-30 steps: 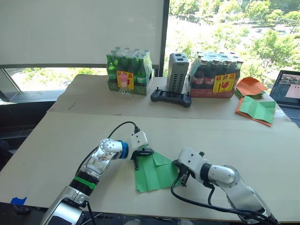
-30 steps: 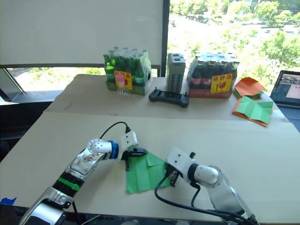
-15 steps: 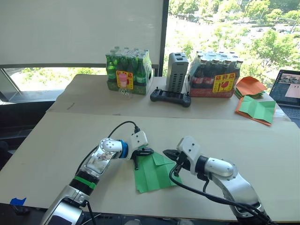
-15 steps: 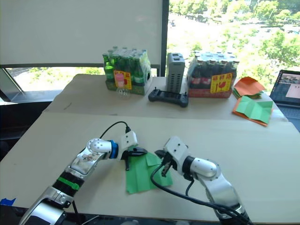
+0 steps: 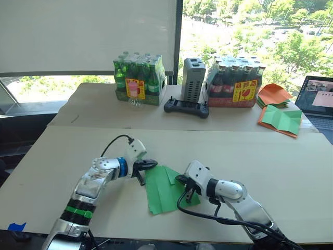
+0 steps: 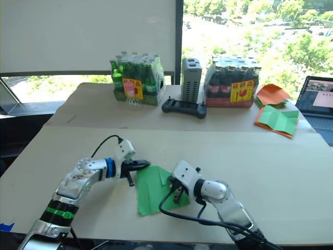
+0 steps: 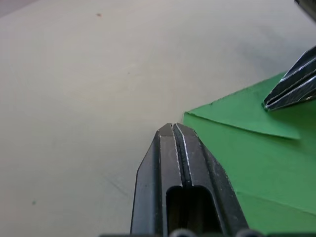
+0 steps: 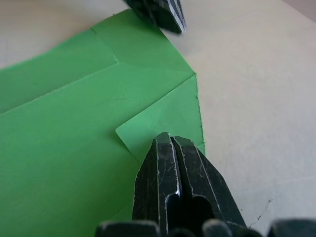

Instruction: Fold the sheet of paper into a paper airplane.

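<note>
both grippers' fingers are closed together, gripping nothing. right gripper (image 5: 186, 186) presses its tip on the sheet of paper (image 5: 162, 191) at the near table (image 5: 270, 161) centre; left gripper (image 5: 143, 167) touches its 10 o'clock corner.

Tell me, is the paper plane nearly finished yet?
Not yet. The sheet of paper lies flat with creases and one small corner folded over. The left gripper sits at its edge; the right gripper, shut, is over the folded corner. No pointed nose or wings yet, so most folds remain.
</note>
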Available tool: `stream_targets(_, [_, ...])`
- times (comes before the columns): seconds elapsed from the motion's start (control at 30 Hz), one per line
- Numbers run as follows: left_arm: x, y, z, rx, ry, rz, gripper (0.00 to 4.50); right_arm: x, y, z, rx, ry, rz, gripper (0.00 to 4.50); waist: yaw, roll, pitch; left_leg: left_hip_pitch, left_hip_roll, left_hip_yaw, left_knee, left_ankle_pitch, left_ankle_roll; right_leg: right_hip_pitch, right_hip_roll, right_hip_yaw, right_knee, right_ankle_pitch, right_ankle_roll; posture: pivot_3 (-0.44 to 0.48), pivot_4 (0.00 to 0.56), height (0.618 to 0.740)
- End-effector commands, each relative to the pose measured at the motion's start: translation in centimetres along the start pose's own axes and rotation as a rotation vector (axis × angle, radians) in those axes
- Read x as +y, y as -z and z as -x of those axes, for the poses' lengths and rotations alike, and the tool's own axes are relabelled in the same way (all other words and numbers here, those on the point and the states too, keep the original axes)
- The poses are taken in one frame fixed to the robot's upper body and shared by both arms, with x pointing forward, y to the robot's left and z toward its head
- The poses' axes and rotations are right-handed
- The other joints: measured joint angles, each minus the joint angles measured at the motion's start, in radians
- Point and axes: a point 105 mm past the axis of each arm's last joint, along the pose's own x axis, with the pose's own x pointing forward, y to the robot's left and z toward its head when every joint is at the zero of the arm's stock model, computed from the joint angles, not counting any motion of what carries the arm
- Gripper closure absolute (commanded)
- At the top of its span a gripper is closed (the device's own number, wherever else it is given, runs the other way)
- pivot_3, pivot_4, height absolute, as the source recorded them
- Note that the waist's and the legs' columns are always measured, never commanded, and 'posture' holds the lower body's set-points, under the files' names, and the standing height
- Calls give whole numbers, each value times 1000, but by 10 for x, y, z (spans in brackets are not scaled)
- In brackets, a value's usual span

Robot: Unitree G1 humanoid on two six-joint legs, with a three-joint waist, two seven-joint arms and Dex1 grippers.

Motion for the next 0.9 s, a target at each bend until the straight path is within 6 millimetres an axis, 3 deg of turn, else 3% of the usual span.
stream_targets(0.03, [-1,-4,30,-73,-59,192,3298,5,11,-2,48,-12,-15,4500,-6,0,0,1,0,0,-1,0,0,0,0,0,0,0,0,0,150,675])
stream_targets(0.17, [-4,11,46,-88,-105,369,1999,4,10,-4,44,-7,-21,4500,-4,0,0,1,0,0,-1,0,0,1,0,0,0,0,0,0,150,675])
stream_targets(0.3, [-3,24,51,-100,-159,508,1999,2,9,-5,41,0,-20,4500,1,0,0,2,0,0,-1,0,-1,1,0,0,0,0,0,0,150,675])
stream_targets(0.6, [-17,30,34,-124,-117,691,1999,1,5,-6,31,3,-14,4500,3,0,0,2,0,0,-1,0,-1,1,0,1,0,0,0,0,150,675])
stream_targets(0.73, [-19,35,30,-102,-127,711,1999,0,3,-7,24,10,-17,4500,4,0,0,1,0,1,-1,0,-1,1,0,1,0,0,0,0,150,675])
stream_targets(0.87, [-21,27,27,-127,-100,713,1999,0,3,-7,25,11,-14,4500,6,0,0,1,0,1,-1,0,-1,1,0,1,0,0,0,0,150,675])
stream_targets(0.9, [-21,27,27,-127,-100,712,2555,0,3,-7,25,11,-14,4500,7,0,0,1,0,1,-1,0,-1,1,0,1,0,0,0,0,150,675])
